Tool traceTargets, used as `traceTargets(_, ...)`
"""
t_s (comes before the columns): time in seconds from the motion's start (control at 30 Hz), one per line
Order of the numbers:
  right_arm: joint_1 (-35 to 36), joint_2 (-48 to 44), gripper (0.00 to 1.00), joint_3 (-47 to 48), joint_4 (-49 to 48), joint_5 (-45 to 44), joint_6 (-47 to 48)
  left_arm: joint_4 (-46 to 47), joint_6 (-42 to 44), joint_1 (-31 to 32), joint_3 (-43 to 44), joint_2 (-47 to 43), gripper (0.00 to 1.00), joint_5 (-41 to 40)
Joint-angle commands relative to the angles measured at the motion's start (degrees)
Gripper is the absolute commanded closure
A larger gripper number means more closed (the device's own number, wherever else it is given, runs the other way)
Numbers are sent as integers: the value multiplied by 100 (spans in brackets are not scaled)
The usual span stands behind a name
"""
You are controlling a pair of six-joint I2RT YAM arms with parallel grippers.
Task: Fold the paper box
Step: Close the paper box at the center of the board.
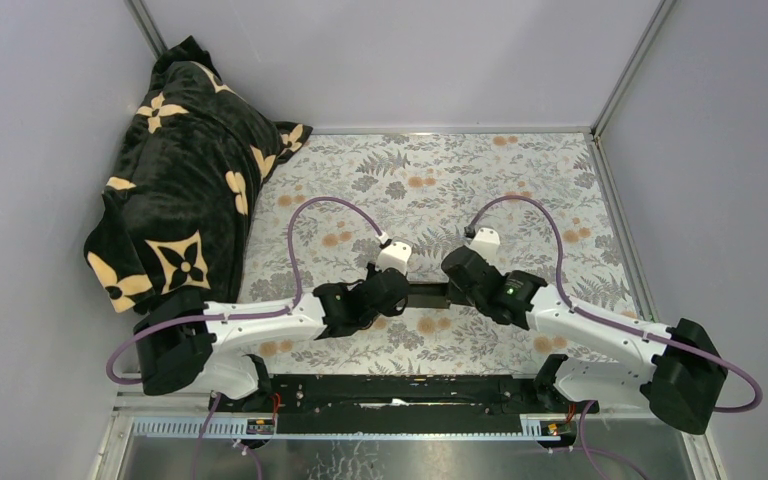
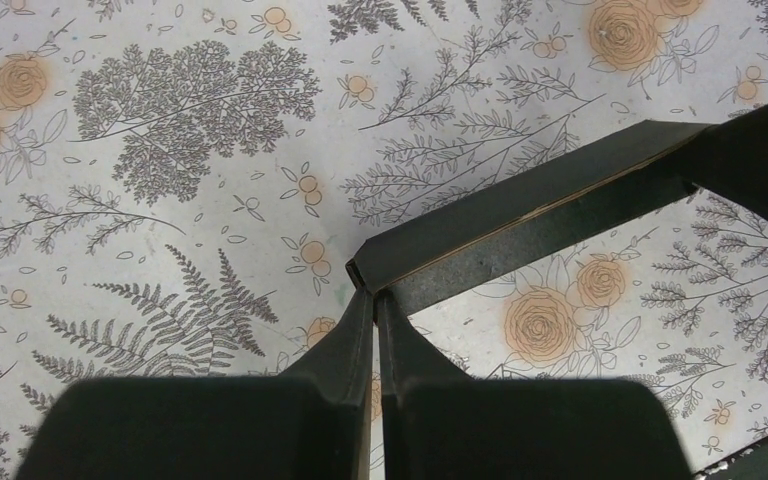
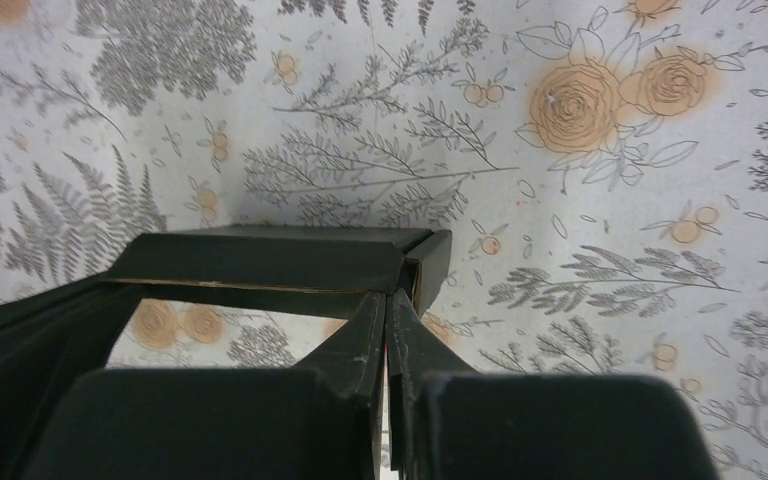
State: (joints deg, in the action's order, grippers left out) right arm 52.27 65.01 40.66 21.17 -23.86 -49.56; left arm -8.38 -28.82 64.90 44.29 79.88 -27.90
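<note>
I hold the plain matte black thin-card paper box (image 2: 520, 215) from both ends. My left gripper (image 2: 373, 296) is pinched shut on one corner edge of it, and my right gripper (image 3: 388, 296) is pinched shut on the wall at the opposite end.

From my left fingertips the box runs ahead and to the right. From my right fingertips it runs ahead and to the left. Its long axis therefore lies straight across the gap between my two tools, and neither arm is nearer than the other, as both are touching it. It reads as an open rectangular sleeve, though I can see only dark card in its middle. I cannot tell whether its lower edge rests on the grey floral tablecloth (image 1: 460, 180) or hangs just above it.

As I judge it, the next fold turns on this shared line. If my grippers drift off it, or close toward each other unevenly, the thin card will likely skew or buckle rather than crease.

There is open cloth ahead of both tools. The black plush blanket with cream flower motifs (image 1: 185, 190) lies well off beyond my left arm. Behind both grippers, the mounting rail closes off the near side.
</note>
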Motion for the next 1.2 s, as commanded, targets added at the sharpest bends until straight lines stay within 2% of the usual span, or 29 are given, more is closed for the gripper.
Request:
traceTargets(0.0, 222, 57, 99, 550, 35, 750, 379, 671, -185, 234, 0, 291, 96, 1037)
traceTargets(0.33, 224, -74, 88, 741, 886, -33, 899, 667, -176, 242, 61, 378, 96, 1051)
traceTargets(0.43, 227, -6, 88, 782, 943, -72, 989, 637, -168, 242, 86, 405, 96, 1055)
traceTargets(0.7, 226, 137, 99, 852, 1053, -192, 1213, 590, -132, 242, 149, 467, 96, 1056)
traceTargets(0.73, 223, 161, 98, 878, 1098, -228, 1233, 592, -131, 243, 150, 475, 96, 1055)
traceTargets(0.87, 229, 213, 85, 969, 1283, -318, 1254, 579, -120, 242, 176, 495, 96, 1055)
traceTargets(1.17, 226, 256, 88, 901, 1268, -462, 1286, 548, -115, 242, 185, 470, 96, 1052)
